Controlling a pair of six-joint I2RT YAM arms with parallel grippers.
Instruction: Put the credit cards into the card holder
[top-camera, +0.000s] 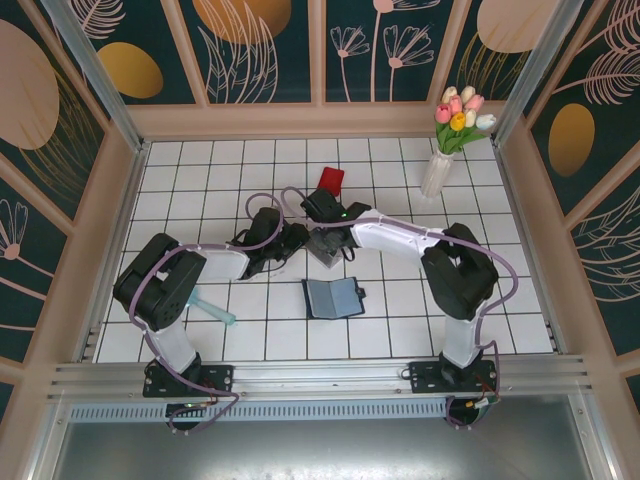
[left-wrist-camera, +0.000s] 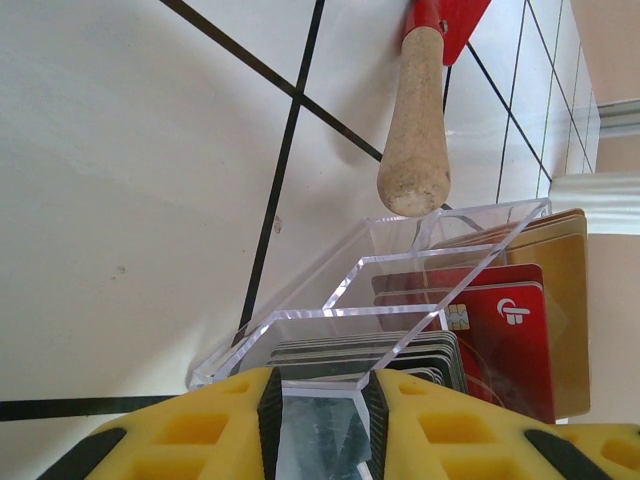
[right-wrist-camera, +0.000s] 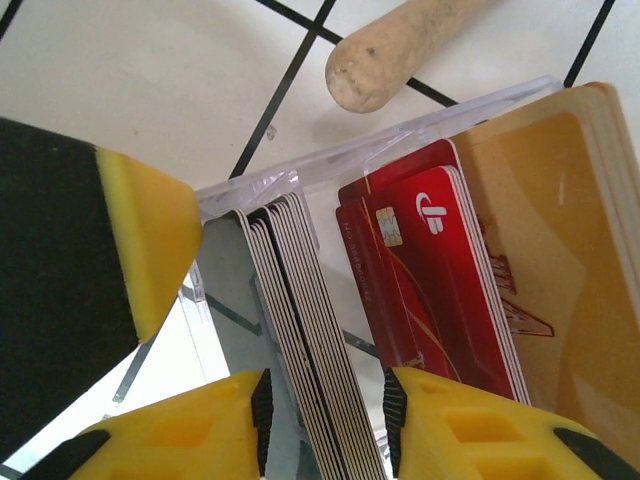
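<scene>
The credit cards stand in a clear plastic box (left-wrist-camera: 330, 300): a grey stack (right-wrist-camera: 300, 300), red cards (right-wrist-camera: 430, 290) and yellow-orange cards (right-wrist-camera: 560, 250). My left gripper (left-wrist-camera: 322, 400) is part open around the box's near wall. My right gripper (right-wrist-camera: 327, 400) stands open astride the grey stack, with a gap at each pad. The left gripper's yellow finger (right-wrist-camera: 150, 240) shows beside the box in the right wrist view. Both grippers meet at the box (top-camera: 328, 250) in the table's middle. The card holder (top-camera: 333, 297), dark navy, lies unfolded just in front of them.
A red paddle (top-camera: 330, 180) with a wooden handle (left-wrist-camera: 415, 130) lies just behind the box. A white vase of tulips (top-camera: 440, 170) stands at the back right. A teal object (top-camera: 210, 305) lies by the left arm. Wooden walls ring the tiled table.
</scene>
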